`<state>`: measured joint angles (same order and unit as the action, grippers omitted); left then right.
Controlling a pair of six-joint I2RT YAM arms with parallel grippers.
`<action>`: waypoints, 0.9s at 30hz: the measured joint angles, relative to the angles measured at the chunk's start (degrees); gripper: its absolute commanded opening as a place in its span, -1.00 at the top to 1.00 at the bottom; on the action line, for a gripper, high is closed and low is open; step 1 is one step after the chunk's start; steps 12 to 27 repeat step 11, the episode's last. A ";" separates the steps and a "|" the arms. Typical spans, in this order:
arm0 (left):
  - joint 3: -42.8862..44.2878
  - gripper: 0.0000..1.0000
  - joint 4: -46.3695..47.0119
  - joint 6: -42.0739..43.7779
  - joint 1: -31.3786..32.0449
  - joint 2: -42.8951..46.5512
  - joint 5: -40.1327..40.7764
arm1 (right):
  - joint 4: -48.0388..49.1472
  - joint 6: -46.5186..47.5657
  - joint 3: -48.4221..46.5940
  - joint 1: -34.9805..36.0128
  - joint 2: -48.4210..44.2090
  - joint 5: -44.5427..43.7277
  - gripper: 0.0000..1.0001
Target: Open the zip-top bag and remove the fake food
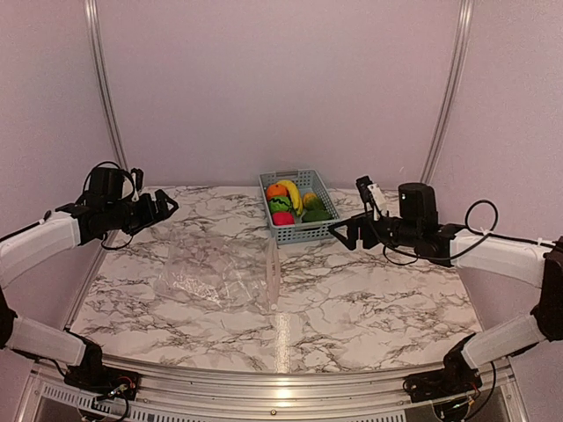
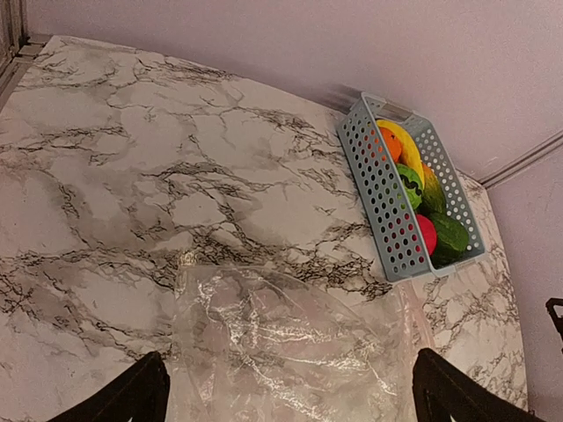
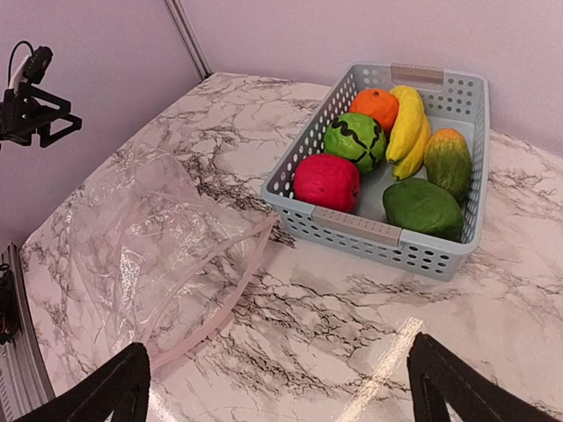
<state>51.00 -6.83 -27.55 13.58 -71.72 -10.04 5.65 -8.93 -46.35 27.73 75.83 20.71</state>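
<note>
The clear zip-top bag (image 1: 220, 272) lies flat and empty on the marble table, its zip mouth open toward the right; it also shows in the left wrist view (image 2: 290, 343) and the right wrist view (image 3: 149, 246). The fake food sits in the light blue basket (image 1: 299, 230): banana (image 3: 406, 123), orange (image 3: 375, 107), red fruit (image 3: 326, 181), striped green ball (image 3: 355, 141), dark green vegetable (image 3: 422, 207). My left gripper (image 1: 167, 205) is open and empty, held above the table left of the bag. My right gripper (image 1: 341, 236) is open and empty, right of the basket.
The basket also shows in the left wrist view (image 2: 380, 202). Pink walls with metal rails enclose the table at the back and sides. A metal frame runs along the table's front edge (image 1: 281, 387).
</note>
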 measured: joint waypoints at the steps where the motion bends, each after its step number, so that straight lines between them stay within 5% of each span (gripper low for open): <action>1: -0.07 -0.98 0.04 0.00 0.24 -0.17 -0.02 | 0.87 -0.61 1.25 0.00 -0.66 -0.35 -0.97; 11: -3.87 -0.98 1.64 0.59 7.23 -2.86 1.09 | 4.13 -4.61 8.04 0.00 -1.70 -1.79 -0.97; 27: -3.87 -0.98 1.64 0.59 7.23 -2.86 1.09 | 4.13 -4.61 8.04 0.00 -1.70 -1.79 -0.97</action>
